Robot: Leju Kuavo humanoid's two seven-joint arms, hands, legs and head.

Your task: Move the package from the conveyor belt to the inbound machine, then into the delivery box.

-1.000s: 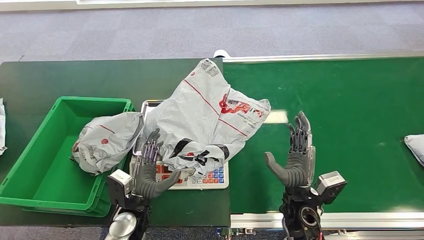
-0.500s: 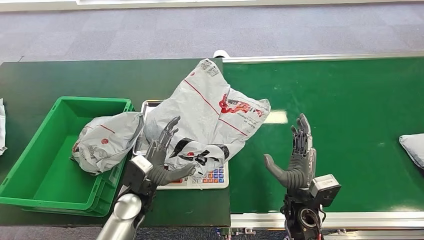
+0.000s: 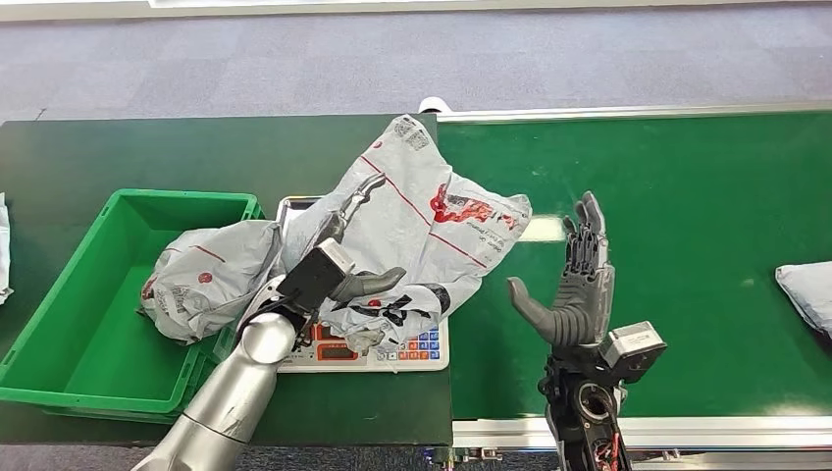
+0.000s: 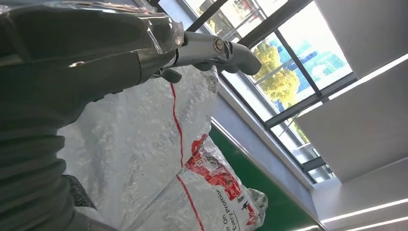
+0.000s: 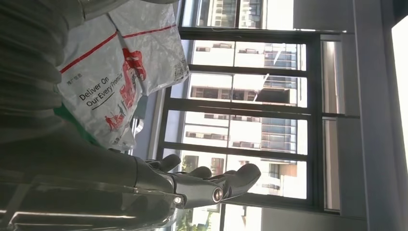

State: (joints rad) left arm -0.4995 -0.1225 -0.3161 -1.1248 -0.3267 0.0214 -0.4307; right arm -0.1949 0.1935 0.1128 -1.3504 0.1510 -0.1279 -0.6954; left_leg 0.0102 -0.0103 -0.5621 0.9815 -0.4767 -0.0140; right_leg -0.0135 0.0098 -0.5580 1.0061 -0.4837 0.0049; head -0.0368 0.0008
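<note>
A large crumpled grey package (image 3: 412,211) with red print lies over the scale-like inbound machine (image 3: 420,349) and spills onto the green conveyor belt (image 3: 687,196). My left hand (image 3: 343,250) reaches over the package's near left part, fingers stretched out and thumb spread, gripping nothing. In the left wrist view the hand (image 4: 96,53) hovers just above the package (image 4: 144,144). My right hand (image 3: 579,294) stands upright over the belt to the right of the package, fingers apart and empty. The right wrist view shows the right hand (image 5: 144,183) with the package (image 5: 110,62) beyond it.
A green delivery box (image 3: 74,285) sits left of the machine, with a second grey package (image 3: 206,275) draped over its right rim. Another grey package (image 3: 806,294) lies on the belt at the far right edge. A white item (image 3: 3,245) shows at the left edge.
My left hand has risen from the machine's front edge and reached forward over the package. My right hand has shifted slightly left. The far-right package has drifted left on the belt.
</note>
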